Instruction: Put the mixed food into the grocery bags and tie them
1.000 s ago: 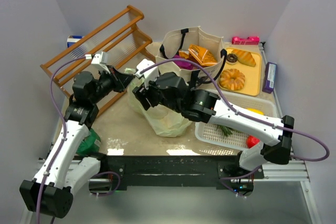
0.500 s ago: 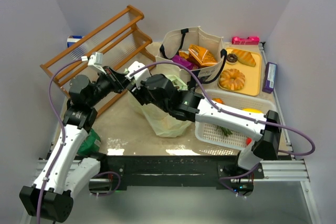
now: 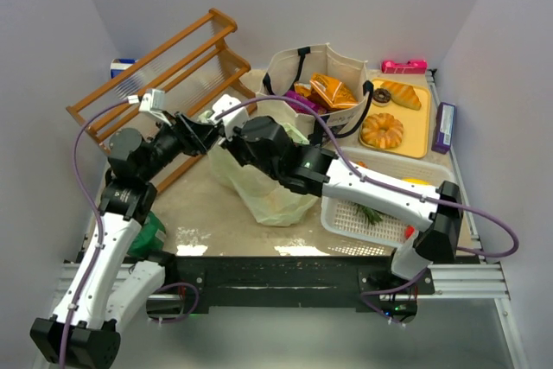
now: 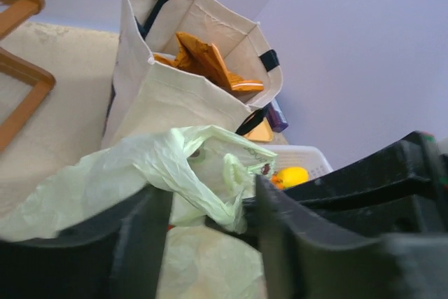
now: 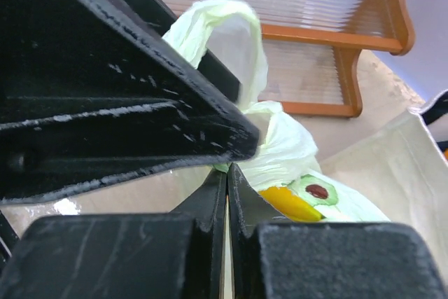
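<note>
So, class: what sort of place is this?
Probably a robotics lab bench staged for grocery packing: bolted-down left arm and right arm, canvas tote, green plastic bag, yellow pastry tray.

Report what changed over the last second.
The right gripper shifted slightly beside the left gripper over the pale green bag and shut, apparently on the bag's handle. The left gripper opened, freeing it. The canvas tote, white basket and tray stayed put.

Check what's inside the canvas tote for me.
Orange-yellow snack packets stick up above the canvas tote's rim, with a purple packet beside them. Anything lower is hidden by the tote's walls.
</note>
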`<state>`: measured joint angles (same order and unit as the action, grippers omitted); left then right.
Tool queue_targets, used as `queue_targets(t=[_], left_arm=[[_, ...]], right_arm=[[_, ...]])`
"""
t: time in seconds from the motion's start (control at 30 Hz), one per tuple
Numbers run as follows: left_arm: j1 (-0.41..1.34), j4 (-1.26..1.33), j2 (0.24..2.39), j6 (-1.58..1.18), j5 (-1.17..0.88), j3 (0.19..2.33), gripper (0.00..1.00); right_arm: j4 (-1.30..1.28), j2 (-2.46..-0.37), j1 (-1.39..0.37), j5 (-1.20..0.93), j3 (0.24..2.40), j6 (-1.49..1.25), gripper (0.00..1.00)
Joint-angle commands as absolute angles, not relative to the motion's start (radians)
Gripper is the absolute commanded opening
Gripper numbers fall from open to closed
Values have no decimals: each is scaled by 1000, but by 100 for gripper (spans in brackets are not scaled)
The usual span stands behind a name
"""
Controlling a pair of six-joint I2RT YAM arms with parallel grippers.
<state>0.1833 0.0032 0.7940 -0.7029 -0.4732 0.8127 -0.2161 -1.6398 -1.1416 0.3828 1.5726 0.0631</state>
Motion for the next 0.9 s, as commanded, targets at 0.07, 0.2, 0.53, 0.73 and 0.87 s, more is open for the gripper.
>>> queue_targets(t=[0.07, 0.2, 0.53, 0.73, 0.87], left_arm=[[176, -87, 743, -490, -397, 908, 82], [176, -74, 668, -324, -399, 911, 94], [176, 179, 704, -201, -831, 894, 100], [201, 396, 854, -287, -1005, 911, 100], [207, 533, 942, -372, -1090, 920, 100]], right_arm=[[-333, -1480, -1073, 255, 1690, 71, 0], [-422, -1456, -993, 115, 1726, 74, 0], [-506, -1431, -920, -123, 1781, 126, 0], [-514, -1428, -882, -236, 1790, 118, 0], [-531, -1439, -841, -357, 1809, 121, 0]])
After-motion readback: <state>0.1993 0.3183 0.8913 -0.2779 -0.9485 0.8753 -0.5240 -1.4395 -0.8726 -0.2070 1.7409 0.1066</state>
